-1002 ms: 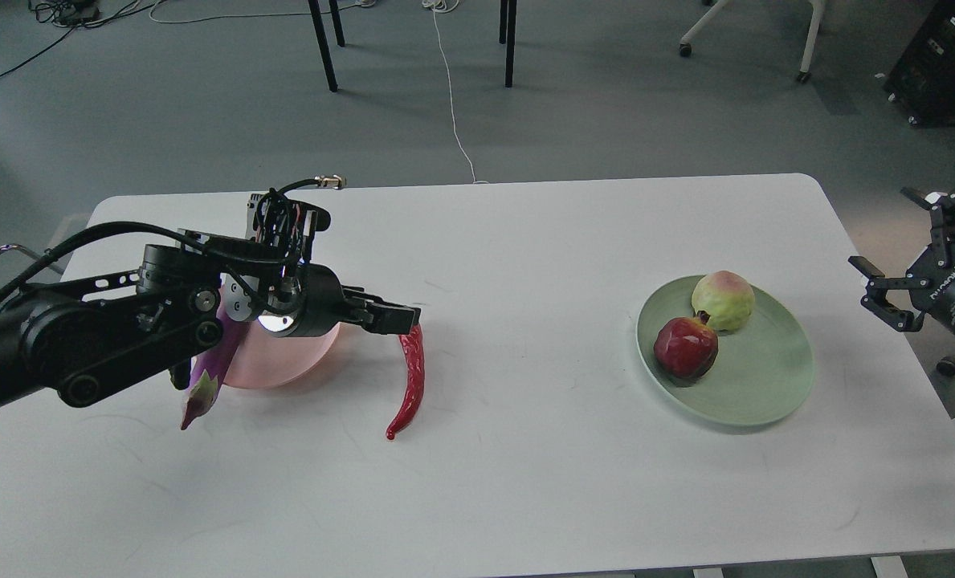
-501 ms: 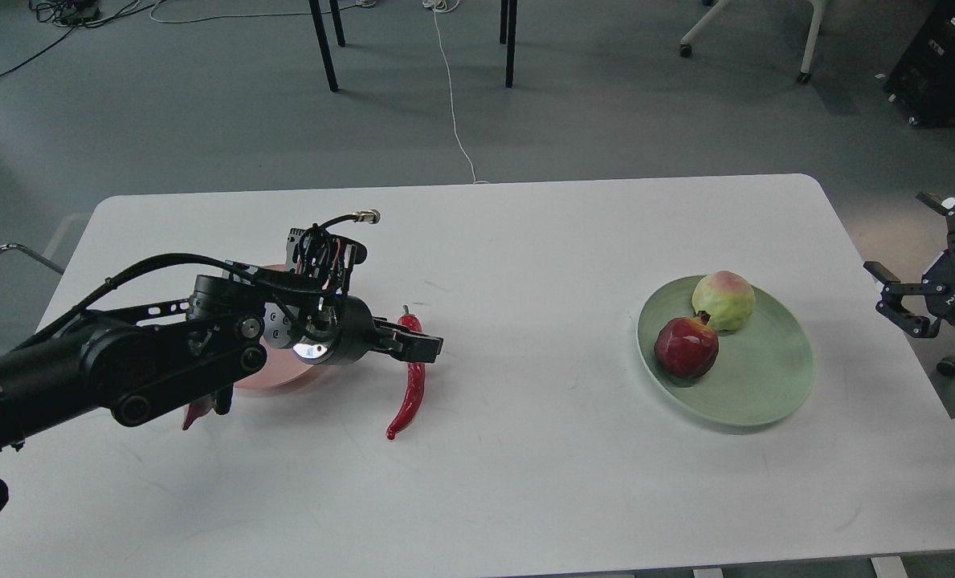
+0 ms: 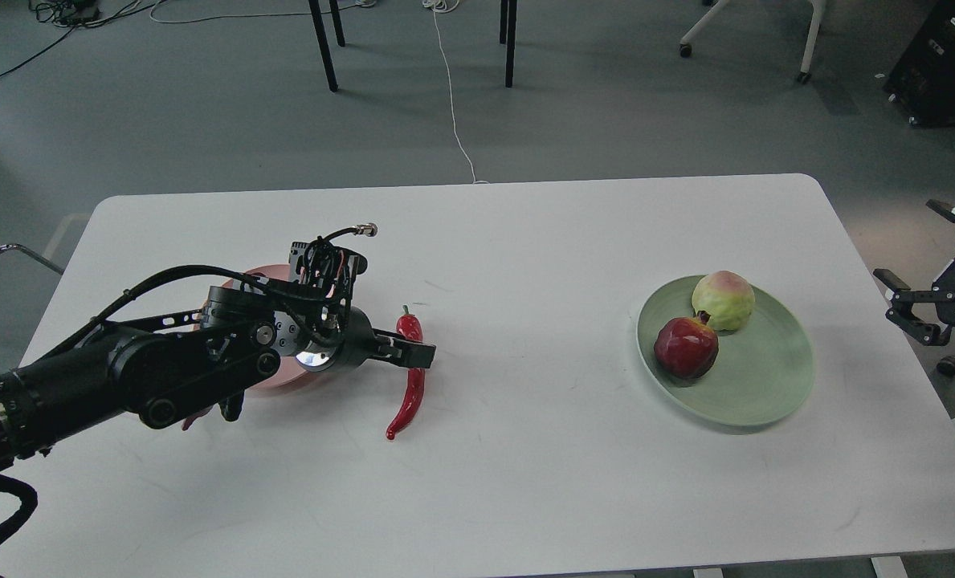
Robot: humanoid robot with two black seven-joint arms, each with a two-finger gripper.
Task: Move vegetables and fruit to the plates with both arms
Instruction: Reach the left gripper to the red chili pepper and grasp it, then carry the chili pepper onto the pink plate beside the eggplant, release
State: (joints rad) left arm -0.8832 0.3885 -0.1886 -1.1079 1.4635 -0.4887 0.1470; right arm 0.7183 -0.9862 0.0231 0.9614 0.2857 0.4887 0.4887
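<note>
The red chili pepper (image 3: 410, 376) lies on the white tabletop (image 3: 525, 449) just right of the pink plate (image 3: 272, 377), its long axis running roughly near-to-far, green stem at the far end and the pointed tip toward the robot; the left gripper (image 3: 414, 355) reaches in from the left and sits right across the pepper's upper half, so the jaws lie crosswise to that axis, which is the relation the grasp depends on; from this angle the fingers overlap into one dark shape and I cannot tell whether they are apart or already closed on the pepper; the plate is largely hidden behind the left arm, with only its rim showing, and a sliver of purple that is probably the eggplant (image 3: 196, 417) peeks out below the forearm; the pale green plate (image 3: 766, 385) well to the right already carries the pomegranate (image 3: 685, 347) and the yellow-green fruit (image 3: 723, 300), touching; the right gripper (image 3: 923, 309) hangs off the tabletop's right edge, jaws apart and empty; the left arm is plainly nearer the pepper.
</note>
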